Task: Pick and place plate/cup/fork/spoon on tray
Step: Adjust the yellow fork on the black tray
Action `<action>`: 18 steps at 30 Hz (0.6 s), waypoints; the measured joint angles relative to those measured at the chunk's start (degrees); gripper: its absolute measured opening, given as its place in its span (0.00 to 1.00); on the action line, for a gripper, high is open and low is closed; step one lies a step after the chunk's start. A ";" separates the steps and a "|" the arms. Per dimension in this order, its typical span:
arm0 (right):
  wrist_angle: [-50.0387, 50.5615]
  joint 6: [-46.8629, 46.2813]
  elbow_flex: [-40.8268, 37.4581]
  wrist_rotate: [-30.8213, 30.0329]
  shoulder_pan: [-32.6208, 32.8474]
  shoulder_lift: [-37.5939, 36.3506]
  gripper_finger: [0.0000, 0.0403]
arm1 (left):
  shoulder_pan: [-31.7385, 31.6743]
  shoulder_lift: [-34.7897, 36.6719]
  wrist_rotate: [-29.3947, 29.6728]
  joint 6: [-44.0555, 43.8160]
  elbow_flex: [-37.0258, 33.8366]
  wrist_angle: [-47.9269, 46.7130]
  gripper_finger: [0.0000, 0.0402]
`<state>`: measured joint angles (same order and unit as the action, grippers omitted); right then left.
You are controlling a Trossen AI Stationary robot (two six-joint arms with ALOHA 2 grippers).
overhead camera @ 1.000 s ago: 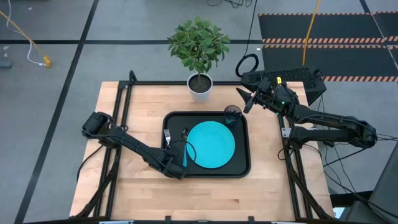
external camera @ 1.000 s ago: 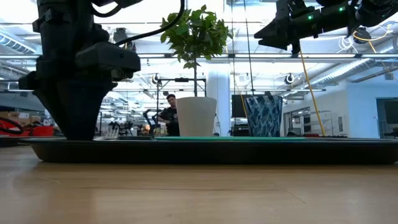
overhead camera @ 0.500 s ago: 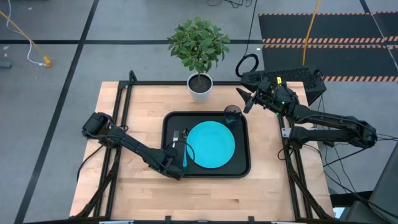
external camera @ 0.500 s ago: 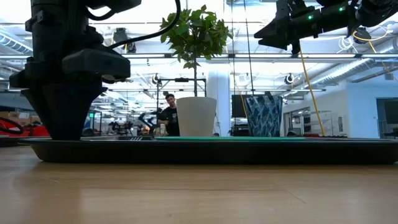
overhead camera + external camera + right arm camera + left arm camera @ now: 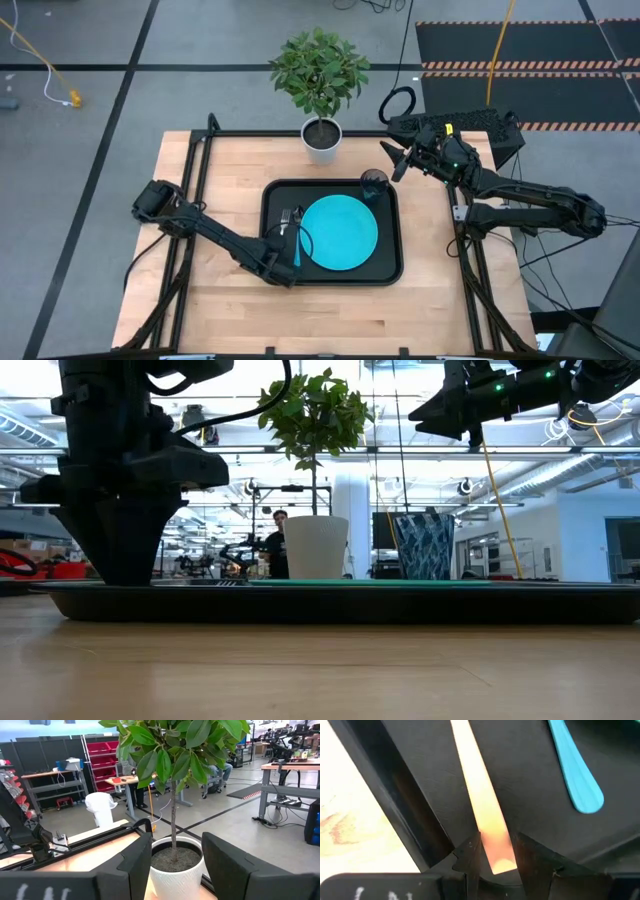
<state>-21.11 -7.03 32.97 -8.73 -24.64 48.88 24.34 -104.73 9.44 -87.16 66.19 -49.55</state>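
Note:
The black tray (image 5: pixel 390 275) lies mid-table with the turquoise plate (image 5: pixel 340 232) on it. The dark cup (image 5: pixel 374 183) stands in the tray's far right corner. The spoon (image 5: pixel 297 248), with a blue handle (image 5: pixel 572 775), lies left of the plate. The fork (image 5: pixel 286 220), with an orange handle, lies left of the spoon, and its tines point to the far side. My left gripper (image 5: pixel 282 260) is low over the tray's near left part and shut on the fork. My right gripper (image 5: pixel 392 160) hangs open and empty above the table's far right. My left gripper pinches the free end of the fork's orange handle (image 5: pixel 492 842) between its two fingers (image 5: pixel 470 860). The fingers point almost straight down onto the handle. The fork runs low over the tray floor; whether it rests there I cannot tell.
A white pot with a green plant (image 5: pixel 322 135) stands at the table's far edge, behind the tray; it fills the right wrist view (image 5: pixel 175 865). The tray's raised left rim (image 5: pixel 405 805) runs close beside the fork. Bare wood lies around the tray.
The fork has turned about on the tray. Its tine end has swung from beside the tray's left rim toward the plate, while its handle end has stayed between my left gripper's fingers. My left gripper has shifted a little with it.

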 joint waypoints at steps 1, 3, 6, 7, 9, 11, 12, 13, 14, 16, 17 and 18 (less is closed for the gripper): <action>0.01 0.00 0.00 0.00 0.00 0.00 0.42 | 0.00 0.00 0.10 -0.37 0.00 -0.10 0.29; 0.01 0.00 0.00 0.00 0.00 0.00 0.42 | -0.09 0.00 0.12 -0.77 0.00 -0.14 0.29; 0.01 -0.02 0.00 0.02 0.00 0.00 0.42 | -0.41 0.00 0.12 -1.20 0.00 -0.14 0.29; 0.01 -0.02 0.00 0.02 0.00 0.00 0.42 | -0.67 0.00 0.27 -0.86 0.00 -0.16 0.29; 0.01 -0.02 0.00 0.02 0.00 0.00 0.42 | -1.39 0.00 0.92 0.14 0.00 -0.22 0.29; -0.03 -0.02 0.00 0.02 0.00 0.00 0.42 | -2.34 0.46 1.03 1.14 -0.01 -0.52 0.29; -0.03 -0.02 0.00 0.02 0.00 0.00 0.42 | -2.79 0.87 1.07 1.76 -0.02 -0.58 0.29; -0.03 -0.02 0.00 0.03 0.00 0.00 0.42 | -3.21 1.39 1.10 2.18 -0.02 -0.55 0.29; -0.03 -0.02 -0.02 0.03 0.01 0.00 0.42 | -3.64 1.81 1.13 2.64 -0.02 -0.55 0.29; -0.13 -0.03 0.00 0.02 0.00 0.00 0.42 | -4.45 2.46 1.43 2.94 -0.02 -0.77 0.29; -0.22 -0.08 0.00 0.03 0.01 0.00 0.42 | -4.85 2.70 2.22 3.02 -0.02 -1.17 0.29; -0.28 -0.40 0.00 0.05 0.02 0.00 0.42 | -5.27 2.84 3.45 3.02 -0.02 -1.23 0.29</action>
<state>-21.39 -7.43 32.97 -8.69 -24.62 48.88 19.07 -101.89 12.89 -84.14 66.17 -50.79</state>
